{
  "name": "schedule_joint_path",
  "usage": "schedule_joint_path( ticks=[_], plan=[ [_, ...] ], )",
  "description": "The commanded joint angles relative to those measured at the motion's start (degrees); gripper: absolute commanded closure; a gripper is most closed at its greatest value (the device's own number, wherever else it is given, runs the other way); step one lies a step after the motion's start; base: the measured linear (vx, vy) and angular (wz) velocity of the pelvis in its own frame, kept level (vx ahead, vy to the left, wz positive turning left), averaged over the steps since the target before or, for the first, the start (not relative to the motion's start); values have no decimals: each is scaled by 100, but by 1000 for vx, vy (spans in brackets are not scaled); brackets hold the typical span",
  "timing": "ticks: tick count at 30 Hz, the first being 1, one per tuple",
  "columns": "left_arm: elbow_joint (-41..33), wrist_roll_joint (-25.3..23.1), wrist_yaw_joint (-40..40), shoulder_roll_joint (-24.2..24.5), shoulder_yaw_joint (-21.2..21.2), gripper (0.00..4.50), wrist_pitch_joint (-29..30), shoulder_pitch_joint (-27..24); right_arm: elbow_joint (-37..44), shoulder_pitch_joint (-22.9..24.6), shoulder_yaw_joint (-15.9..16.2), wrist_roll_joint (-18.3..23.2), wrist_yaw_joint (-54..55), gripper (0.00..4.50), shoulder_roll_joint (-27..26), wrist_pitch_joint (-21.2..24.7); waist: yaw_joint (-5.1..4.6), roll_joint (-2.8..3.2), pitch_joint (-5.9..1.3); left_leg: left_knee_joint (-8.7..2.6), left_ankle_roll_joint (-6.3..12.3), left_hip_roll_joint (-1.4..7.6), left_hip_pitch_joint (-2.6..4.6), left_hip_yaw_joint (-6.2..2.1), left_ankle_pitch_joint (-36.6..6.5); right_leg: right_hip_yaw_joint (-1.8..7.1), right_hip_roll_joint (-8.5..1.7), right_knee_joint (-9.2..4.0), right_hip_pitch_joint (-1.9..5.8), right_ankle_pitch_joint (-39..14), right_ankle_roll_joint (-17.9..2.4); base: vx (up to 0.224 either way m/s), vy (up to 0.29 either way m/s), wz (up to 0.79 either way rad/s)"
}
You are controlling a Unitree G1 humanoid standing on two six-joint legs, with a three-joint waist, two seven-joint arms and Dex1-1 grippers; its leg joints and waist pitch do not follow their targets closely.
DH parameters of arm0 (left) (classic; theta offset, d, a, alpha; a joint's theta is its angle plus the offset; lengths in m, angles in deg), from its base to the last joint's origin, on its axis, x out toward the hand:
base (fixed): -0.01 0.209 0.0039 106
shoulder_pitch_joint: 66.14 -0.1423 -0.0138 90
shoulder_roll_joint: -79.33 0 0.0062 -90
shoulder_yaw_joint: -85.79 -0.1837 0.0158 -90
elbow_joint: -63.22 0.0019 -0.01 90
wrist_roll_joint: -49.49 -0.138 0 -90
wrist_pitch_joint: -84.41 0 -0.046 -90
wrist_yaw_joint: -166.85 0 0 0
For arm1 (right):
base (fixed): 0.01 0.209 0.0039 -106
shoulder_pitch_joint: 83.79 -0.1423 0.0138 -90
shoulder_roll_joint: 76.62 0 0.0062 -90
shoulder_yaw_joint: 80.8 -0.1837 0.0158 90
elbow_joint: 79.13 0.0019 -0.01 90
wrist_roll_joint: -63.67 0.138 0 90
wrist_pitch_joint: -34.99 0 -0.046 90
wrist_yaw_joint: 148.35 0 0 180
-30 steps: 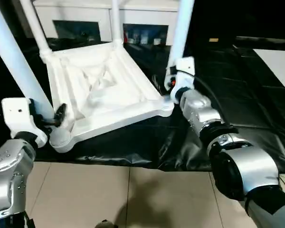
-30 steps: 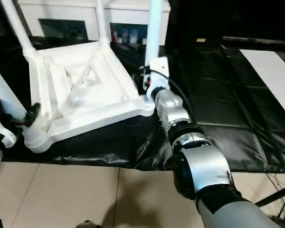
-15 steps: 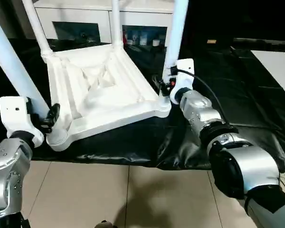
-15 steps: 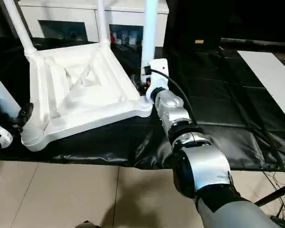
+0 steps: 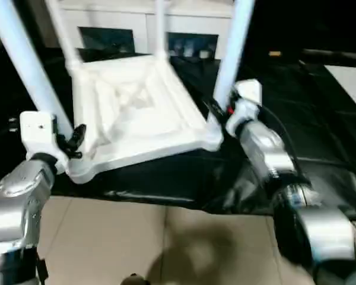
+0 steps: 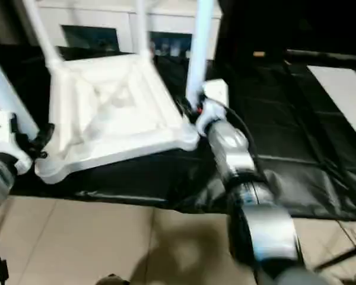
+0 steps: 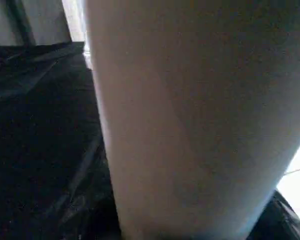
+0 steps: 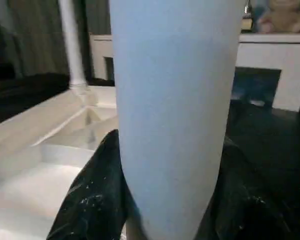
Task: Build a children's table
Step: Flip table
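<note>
Both grippers, left [image 5: 71,141] and right [image 5: 221,113], clasp legs [image 5: 28,65] at the upturned tabletop's [image 5: 136,113] near corners.

Dim room, head views motion-blurred, wrist views close, soft.

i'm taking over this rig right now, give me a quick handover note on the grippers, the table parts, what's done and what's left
Left gripper: black fingers around the near-left leg, just above its corner socket; whether the grip is firm I cannot tell.
Right gripper: at the base of the near-right leg; in the right wrist view black fingers sit on both sides of it.
Tabletop: upside down, ribbed underside up, on the black sheet, near edge by the sheet's front.
Done: all four legs stand in the corner sockets.
Left: confirm the two held legs are tight, then turn the table onto its legs.
</note>
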Motion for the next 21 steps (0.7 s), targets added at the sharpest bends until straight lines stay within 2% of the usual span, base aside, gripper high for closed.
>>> schedule_joint_path(
  ticks=[1, 2, 3, 4, 6, 7, 8, 9, 10, 11, 14, 15, 17, 18, 20, 21],
  plan=[
    [124, -163, -22, 89, -73, 254, -10, 67, 514, 383, 109, 131, -211, 275, 7, 299, -72, 217, -442, -456, -60, 59, 164, -12, -1570, 187, -186, -350, 241, -316, -1153, 0, 0, 0],
    [131, -166, -27, 90, -75, 254, -16, 69, 598, 426, 113, 142, -204, 275, 8, 329, -72, 211, -438, -472, -87, 66, 167, -15, -1657, 187, -193, -366, 245, -417, -1134, 0, 0, 0],
    [199, -179, -65, 93, -87, 254, -68, 98, 1224, 693, 132, 242, -144, 275, -16, 554, -78, 227, -430, -483, -137, 65, 171, -21, -1769, 190, -193, -391, 240, -554, -1100, 0, 0, 0],
    [237, -180, -81, 92, -92, 254, -93, 115, 1457, 771, 131, 286, -113, 275, -39, 645, -81, 251, -424, -488, -162, 63, 179, -27, -1832, 196, -188, -404, 233, -616, -1067, 0, 0, 0],
    [408, -179, -151, 106, -153, 254, -228, 190, 2467, 1119, 367, 426, -208, 275, -100, 1033, -80, 231, -423, -497, -159, 53, 159, -38, -1779, 204, -188, -408, 244, -635, -989, 0, 0, 0],
    [411, -178, -153, 106, -154, 254, -230, 191, 2486, 1126, 373, 429, -211, 275, -101, 1040, -73, 234, -420, -499, -151, 51, 156, -37, -1759, 206, -193, -419, 242, -660, -960, 0, 0, 0],
    [533, -189, -198, 119, -190, 254, -327, 269, 2977, 1312, 504, 486, -208, 275, -127, 1274, -84, 244, -418, -498, -156, 52, 158, -40, -1758, 209, -191, -418, 238, -690, -945, 0, 0, 0],
    [575, -194, -210, 124, -203, 254, -363, 295, 3143, 1380, 537, 495, -178, 275, -133, 1362, -80, 245, -417, -505, -168, 49, 146, -45, -1746, 212, -197, -429, 245, -760, -896, 0, 0, 0],
    [660, -186, -233, 128, -217, 254, -421, 344, 3436, 1505, 584, 493, -87, 275, -140, 1515, -92, 221, -415, -512, -181, 47, 139, -51, -1713, 212, -197, -432, 251, -817, -871, 0, 0, 0],
    [712, -177, -249, 129, -223, 254, -455, 373, 3628, 1586, 613, 490, -26, 275, -144, 1614, -88, 239, -412, -510, -203, 51, 147, -52, -1710, 217, -198, -436, 227, -863, -856, 0, 0, 0],
    [877, -192, -298, 138, -255, 254, -567, 460, 4095, 1782, 610, 467, 244, 275, -203, 1873, -86, 241, -417, -510, -233, 49, 145, -54, -1660, 225, -202, -439, 230, -865, -821, 0, 0, 0],
    [1034, -248, -346, 143, -328, 254, -682, 545, 4536, 1992, 613, 287, 458, 275, -191, 2036, -96, 246, -405, -519, -259, 47, 123, -62, -1576, 224, -197, -441, 235, -800, -791, 0, 0, 0],
    [1124, -267, -360, 132, -362, 254, -729, 599, 4717, 2092, 604, 181, 558, 275, -181, 2086, -79, 282, -428, -494, -295, 45, 164, -50, -1548, 235, -187, -424, 201, -662, -777, 0, 0, 0],
    [1231, -293, -361, 127, -379, 254, -792, 653, 4880, 2178, 573, 57, 738, 275, -196, 2122, -94, 259, -423, -507, -313, 41, 129, -60, -1464, 233, -191, -412, 237, -551, -782, 0, 0, 0],
    [1275, -305, -365, 127, -387, 254, -817, 674, 4947, 2210, 562, 29, 799, 275, -203, 2160, -110, 275, -430, -504, -334, 36, 105, -67, -1407, 225, -202, -383, 262, -420, -798, 0, 0, 0],
    [1354, -323, -372, 124, -399, 254, -869, 714, 5080, 2299, 521, -81, 971, 275, -216, 2227, -112, 316, -421, -503, -343, 30, 105, -68, -1418, 225, -197, -389, 257, -451, -790, 0, 0, 0]
  ],
)
